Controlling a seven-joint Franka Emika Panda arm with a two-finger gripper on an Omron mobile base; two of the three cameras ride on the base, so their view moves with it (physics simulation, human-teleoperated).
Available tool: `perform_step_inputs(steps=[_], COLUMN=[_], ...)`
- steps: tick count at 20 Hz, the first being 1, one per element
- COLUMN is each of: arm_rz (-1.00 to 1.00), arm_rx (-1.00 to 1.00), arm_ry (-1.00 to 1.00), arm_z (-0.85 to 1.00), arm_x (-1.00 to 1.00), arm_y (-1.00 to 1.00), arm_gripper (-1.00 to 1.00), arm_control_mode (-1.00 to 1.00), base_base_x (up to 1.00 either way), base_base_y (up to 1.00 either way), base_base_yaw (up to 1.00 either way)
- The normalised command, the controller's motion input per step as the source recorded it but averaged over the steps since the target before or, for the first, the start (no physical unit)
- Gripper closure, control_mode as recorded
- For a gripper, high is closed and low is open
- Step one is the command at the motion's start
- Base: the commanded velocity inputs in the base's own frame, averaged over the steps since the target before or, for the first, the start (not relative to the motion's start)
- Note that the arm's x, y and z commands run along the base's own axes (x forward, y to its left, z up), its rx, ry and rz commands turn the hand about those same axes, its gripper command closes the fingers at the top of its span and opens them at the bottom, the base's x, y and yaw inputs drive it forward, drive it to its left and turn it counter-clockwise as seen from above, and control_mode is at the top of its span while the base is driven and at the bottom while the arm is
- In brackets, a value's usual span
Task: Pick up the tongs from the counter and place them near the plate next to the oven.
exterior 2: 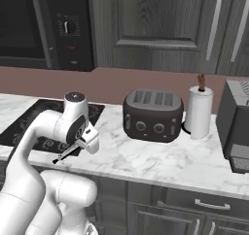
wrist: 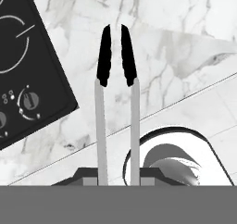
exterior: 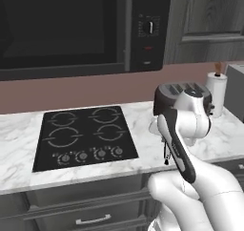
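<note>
Gripper (wrist: 116, 179) pinching the tongs (wrist: 116, 102), up above the counter (wrist: 176, 47) beside the cooktop (wrist: 28, 70). Held only at one end, so could wobble, slip out, or bump the toaster (exterior 2: 152, 115).

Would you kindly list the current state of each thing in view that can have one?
tongs: held in the gripper, lifted off the counter, arms close together, dark tips pointing away from the hand.
gripper: shut on the tongs.
cooktop: nothing on its burners.
toaster: slots look empty.
paper towel roll: upright on its holder.
microwave: door shut.
</note>
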Motion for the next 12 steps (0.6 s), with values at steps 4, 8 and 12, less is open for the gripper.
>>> perform_step_inputs(steps=[4, 8, 12], arm_rz=[0.0, 0.0, 0.0], arm_rx=[0.0, 0.0, 0.0], arm_ry=[0.0, 0.0, 0.0], arm_z=[0.0, 0.0, 0.0], arm_x=[0.0, 0.0, 0.0], arm_y=[0.0, 0.0, 0.0], arm_gripper=[1.0, 1.0, 1.0], arm_control_mode=[1.0, 1.0, 1.0], base_base_x=[-0.59, -0.08, 0.0], base_base_y=[0.04, 0.16, 0.1], base_base_yaw=[-0.25, -0.79, -0.97])
